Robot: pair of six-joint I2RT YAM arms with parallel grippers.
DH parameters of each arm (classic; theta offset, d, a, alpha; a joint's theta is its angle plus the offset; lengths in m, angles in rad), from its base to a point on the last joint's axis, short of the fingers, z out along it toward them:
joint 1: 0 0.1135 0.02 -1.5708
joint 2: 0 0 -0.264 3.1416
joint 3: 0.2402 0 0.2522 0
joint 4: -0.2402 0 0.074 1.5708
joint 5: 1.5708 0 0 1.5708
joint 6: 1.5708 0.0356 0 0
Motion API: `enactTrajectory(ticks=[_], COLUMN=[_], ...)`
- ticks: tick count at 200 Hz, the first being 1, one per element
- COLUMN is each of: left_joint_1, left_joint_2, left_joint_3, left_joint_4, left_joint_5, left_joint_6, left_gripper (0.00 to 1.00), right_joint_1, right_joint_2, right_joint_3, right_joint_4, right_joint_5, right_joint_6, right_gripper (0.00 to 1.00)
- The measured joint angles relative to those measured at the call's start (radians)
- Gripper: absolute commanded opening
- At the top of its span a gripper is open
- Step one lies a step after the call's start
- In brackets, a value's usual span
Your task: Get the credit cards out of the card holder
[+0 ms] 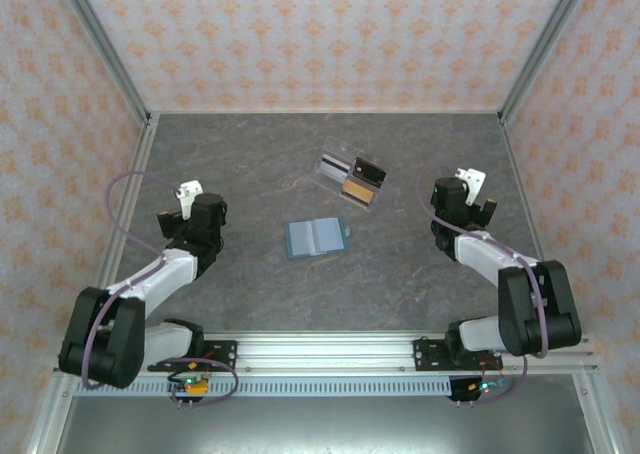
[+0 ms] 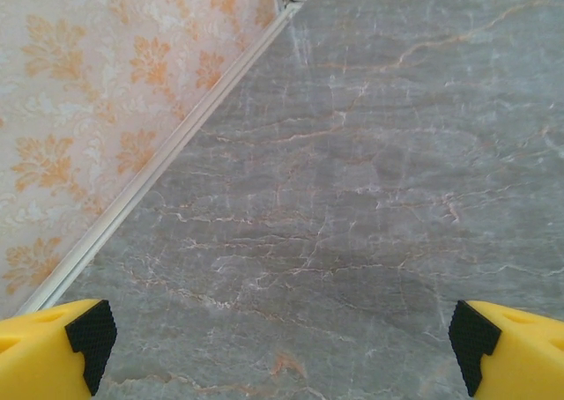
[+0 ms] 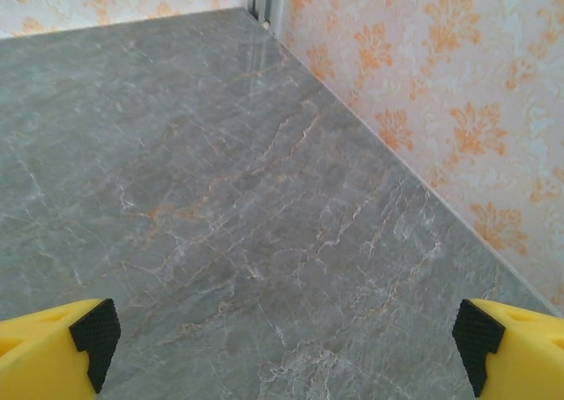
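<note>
Either side of the holder (image 1: 317, 237), both arms sit folded. Left gripper (image 2: 282, 338), right gripper (image 3: 286, 343): jaws wide, nothing held.

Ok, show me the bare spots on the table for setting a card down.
Free: the wide strip between the card holder and the near rail; the far-left corner ahead of the left pincer; the far-right corner ahead of the right pincer. Crowded: centre, around the holder and clear plastic piece.

Teal-blue card holder (image 1: 318, 238), grey marble-veined table (image 1: 250, 164), pale walls (image 1: 330, 34) with orange floral pattern
</note>
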Motion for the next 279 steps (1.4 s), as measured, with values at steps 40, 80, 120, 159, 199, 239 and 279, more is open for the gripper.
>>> enactTrajectory(ticks=[40,80,120,159,199,239,279], left_joint_1=[0.050,0.058,0.071,0.071,0.090,0.091,0.091], left_joint_2=[0.102,0.114,0.208,0.258,0.258,0.258,0.258], left_joint_3=[-0.015,-0.078,-0.100,-0.098,-0.087,-0.086,-0.086], left_joint_4=[0.189,0.387,0.503,0.528,0.532,0.533,0.532], left_joint_5=[0.135,0.270,0.344,0.366,0.375,0.377,0.377], left_joint_6=[0.056,0.113,0.140,0.153,0.153,0.153,0.153], left_gripper=[1.00,1.00,1.00,1.00,1.00,1.00,1.00], right_joint_1=[-0.010,-0.036,-0.060,-0.063,-0.088,-0.091,-0.091], right_joint_2=[0.070,0.101,0.126,0.148,0.148,0.148,0.148], right_joint_3=[-0.052,-0.135,-0.185,-0.187,-0.183,-0.183,-0.183], right_joint_4=[0.171,0.329,0.458,0.491,0.487,0.486,0.486], right_joint_5=[-0.074,-0.218,-0.329,-0.364,-0.364,-0.365,-0.365], right_joint_6=[-0.035,-0.077,-0.095,-0.100,-0.084,-0.079,-0.077], right_gripper=[0.99,0.99,0.99,0.99,0.99,0.99,0.99])
